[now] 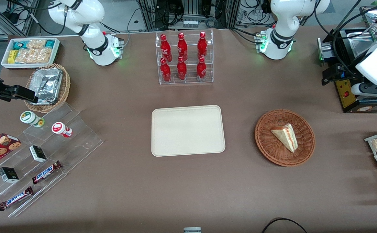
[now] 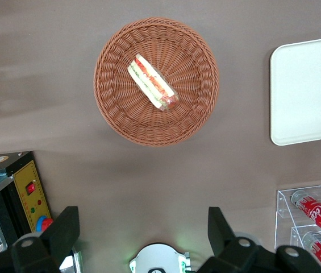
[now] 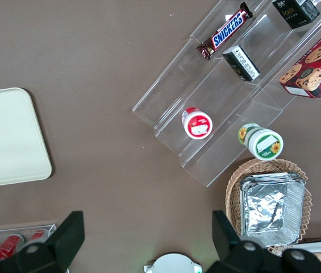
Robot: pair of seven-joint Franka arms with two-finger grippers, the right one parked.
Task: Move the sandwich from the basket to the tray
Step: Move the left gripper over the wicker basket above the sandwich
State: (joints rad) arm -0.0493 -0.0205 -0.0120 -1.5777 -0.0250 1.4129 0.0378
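Tray (image 1: 188,130) sits mid-frame in the front view, bare. Basket (image 1: 262,137) is beside it toward the working arm's end of the bench, with the sandwich (image 1: 285,136) lying inside, near its middle.

Risks, as I judge them:
- The clear wrap looks slick, so the wedge could slip out of a shallow pinch.
- Soft bread may crush if squeezed hard.
- Fingers coming in low could catch the wicker and drag the basket.

End effector (image 2: 142,230) has its fingers spread wide, holding nothing. It hangs high, well apart from the sandwich, farther from the front camera than the basket.
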